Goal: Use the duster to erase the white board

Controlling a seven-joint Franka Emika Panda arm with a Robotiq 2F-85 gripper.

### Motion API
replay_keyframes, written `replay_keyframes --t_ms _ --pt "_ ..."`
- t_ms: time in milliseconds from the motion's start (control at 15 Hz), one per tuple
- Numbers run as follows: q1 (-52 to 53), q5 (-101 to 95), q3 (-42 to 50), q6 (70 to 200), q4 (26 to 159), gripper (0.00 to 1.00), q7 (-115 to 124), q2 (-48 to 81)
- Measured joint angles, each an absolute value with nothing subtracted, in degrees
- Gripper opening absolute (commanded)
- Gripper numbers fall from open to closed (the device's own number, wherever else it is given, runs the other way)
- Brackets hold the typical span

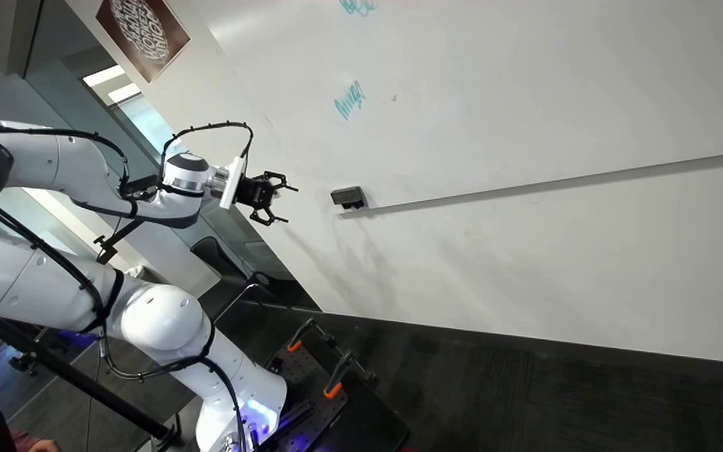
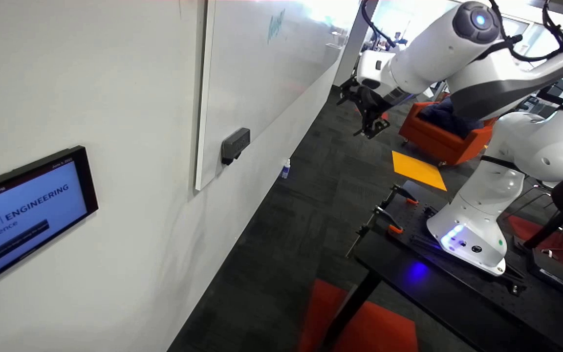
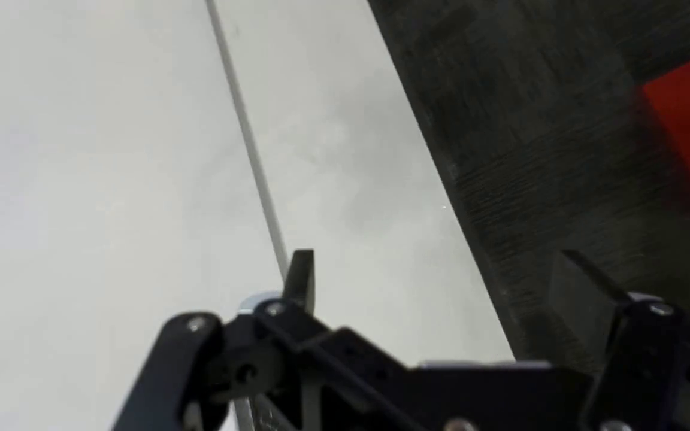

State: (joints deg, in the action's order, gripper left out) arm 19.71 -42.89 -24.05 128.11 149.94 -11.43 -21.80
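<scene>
The white board (image 1: 524,94) is a large white panel on the wall; it also shows in an exterior view (image 2: 252,73) and the wrist view (image 3: 111,179). Blue-green scribbles (image 1: 349,100) mark it, with more (image 1: 358,6) higher up. The duster, a dark grey block (image 1: 348,196), sits at the board's lower corner, at the end of the grey strip; it also shows in an exterior view (image 2: 236,144). My gripper (image 1: 292,204) is open and empty, apart from the duster and at about its height in that view. In the wrist view its fingers (image 3: 438,257) are wide apart. No duster shows clearly there.
A grey strip (image 1: 556,180) runs along the board's lower edge. A wall display (image 2: 27,215) hangs beside the board. The robot base stands on a black table (image 2: 408,274) with orange-tipped clamps (image 2: 395,229). A small bottle (image 2: 286,169) stands on the floor by the wall.
</scene>
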Motion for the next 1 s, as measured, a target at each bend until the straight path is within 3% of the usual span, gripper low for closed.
replay_keyframes --t_ms 667,1000 --pt "20.42 -49.8 -24.25 130.3 151.5 1.0 -8.62 -21.39" --pt "20.98 -64.31 -24.3 144.99 154.14 1.0 0.21 -20.53"
